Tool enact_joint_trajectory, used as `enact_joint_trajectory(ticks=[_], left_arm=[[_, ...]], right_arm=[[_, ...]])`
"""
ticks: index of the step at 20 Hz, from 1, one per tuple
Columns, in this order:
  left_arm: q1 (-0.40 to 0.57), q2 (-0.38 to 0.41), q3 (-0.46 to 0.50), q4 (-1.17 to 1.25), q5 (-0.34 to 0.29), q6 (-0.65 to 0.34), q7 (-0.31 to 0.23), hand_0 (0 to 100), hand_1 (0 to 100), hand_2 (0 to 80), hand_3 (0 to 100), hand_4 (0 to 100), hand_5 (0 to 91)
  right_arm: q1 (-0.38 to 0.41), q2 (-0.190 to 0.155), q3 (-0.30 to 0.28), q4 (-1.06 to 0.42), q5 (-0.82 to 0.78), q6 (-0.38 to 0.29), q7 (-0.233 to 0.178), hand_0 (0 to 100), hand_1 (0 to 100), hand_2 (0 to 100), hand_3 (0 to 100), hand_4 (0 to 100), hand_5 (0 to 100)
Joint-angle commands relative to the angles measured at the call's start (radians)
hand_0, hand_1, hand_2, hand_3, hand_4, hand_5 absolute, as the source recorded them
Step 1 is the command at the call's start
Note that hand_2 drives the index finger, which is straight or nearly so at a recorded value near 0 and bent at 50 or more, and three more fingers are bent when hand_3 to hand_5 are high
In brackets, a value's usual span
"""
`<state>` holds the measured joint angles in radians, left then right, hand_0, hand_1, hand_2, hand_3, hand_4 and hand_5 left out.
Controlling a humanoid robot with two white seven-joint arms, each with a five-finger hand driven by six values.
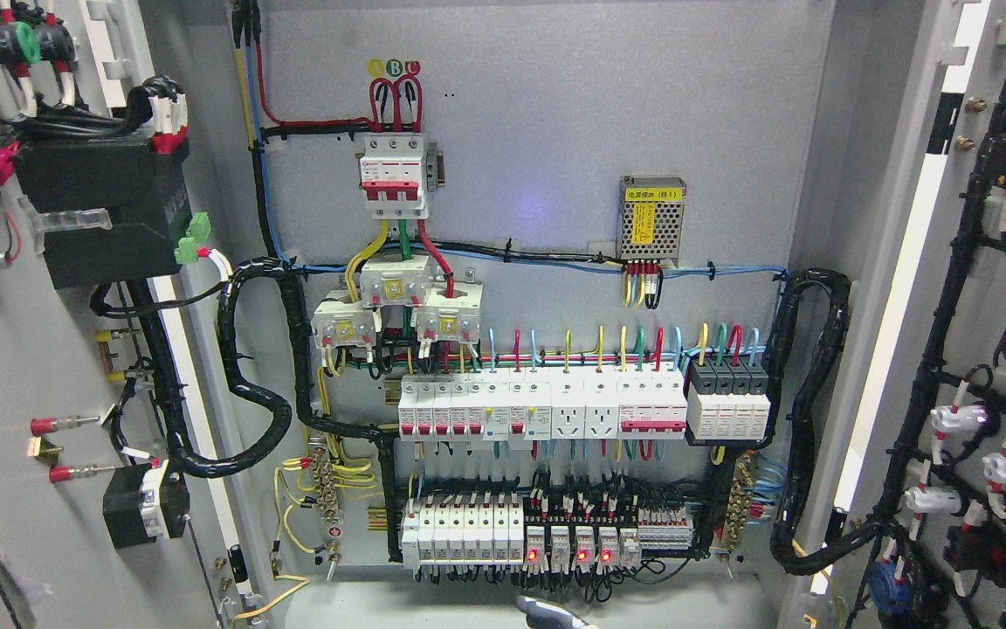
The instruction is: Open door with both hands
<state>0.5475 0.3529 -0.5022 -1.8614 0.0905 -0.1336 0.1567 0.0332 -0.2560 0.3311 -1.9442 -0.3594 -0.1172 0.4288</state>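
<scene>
The electrical cabinet stands with both doors swung wide. The left door (23,367) shows its inner face at the picture's left, carrying a black module and wiring. The right door (931,288) shows its inner face at the right, with black cable looms and white connectors. Between them the grey back panel (555,114) is fully exposed. A small silver and blue tip of a hand (547,614) pokes up at the bottom edge near the middle, below the lowest row of parts. I cannot see which arm it belongs to.
A red main breaker (394,175) sits at the top of the panel, with a power supply box (651,218) to its right. A row of white breakers (547,406) crosses the middle. Relays with red lights (573,546) run along the bottom. Thick black cable looms (258,384) hang at both sides.
</scene>
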Motion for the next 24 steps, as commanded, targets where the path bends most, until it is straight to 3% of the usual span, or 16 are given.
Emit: enact_joint_trajectory(ticks=[1,9,14,19,24], left_arm=[[-0.004,0.031,-0.035,-0.203,0.031,-0.026,0.000,0,0,0.0,0,0,0.0],[-0.017,0.011,-0.021,-0.242,0.044,-0.096,0.000,0,0,0.0,0,0,0.0],[-0.043,-0.015,-0.001,-0.243,0.044,-0.202,0.000,0,0,0.0,0,0,0.0],[-0.066,-0.057,0.048,-0.243,0.046,-0.247,0.000,0,0,0.0,0,0,0.0],[-0.116,-0.060,0.056,-0.243,0.049,-0.271,0.000,0,0,0.0,0,0,0.0]], right_arm=[[0.140,-0.046,-0.069,-0.147,-0.007,-0.007,-0.001,19,0,0,0,0,0],[0.214,-0.037,-0.087,-0.145,-0.009,-0.146,-0.019,19,0,0,0,0,0],[0.266,0.000,-0.122,-0.145,-0.009,-0.200,-0.122,19,0,0,0,0,0],[0.272,0.038,-0.205,-0.128,-0.010,-0.274,-0.148,19,0,0,0,0,0],[0.272,0.041,-0.283,-0.121,-0.056,-0.294,-0.147,19,0,0,0,0,0]])
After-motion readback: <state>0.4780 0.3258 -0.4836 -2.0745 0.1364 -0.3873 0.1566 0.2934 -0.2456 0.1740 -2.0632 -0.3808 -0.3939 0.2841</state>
